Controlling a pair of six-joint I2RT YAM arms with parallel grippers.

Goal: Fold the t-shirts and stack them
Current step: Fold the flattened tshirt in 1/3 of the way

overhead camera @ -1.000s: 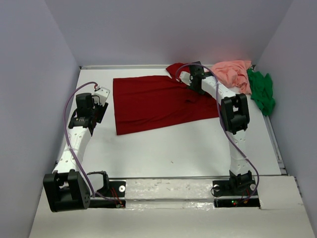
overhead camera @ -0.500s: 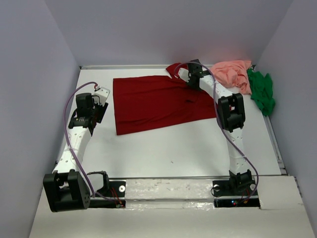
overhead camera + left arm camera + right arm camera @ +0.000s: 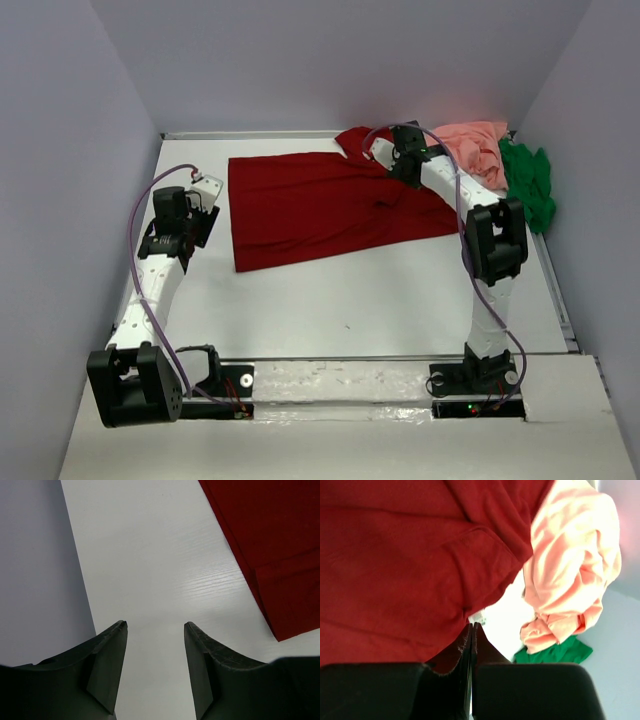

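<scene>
While the red shirt (image 3: 320,205) lies spread mostly flat on the table (image 3: 330,290), its far right corner is bunched up. At that corner the right gripper (image 3: 471,626) is clenched, its fingers pressed together on nothing above the red shirt's edge, just beside a small white tag (image 3: 478,617). The pink shirt (image 3: 475,145) sits crumpled just right of the red shirt's far corner, touching it in the right wrist view. The green shirt (image 3: 528,185) is heaped beyond the pink one, farther right of the red shirt. Left of the red shirt, the left gripper (image 3: 155,625) hangs over bare table, its jaws apart and holding nothing. The red shirt's near left corner lies close beside it, not touching.
</scene>
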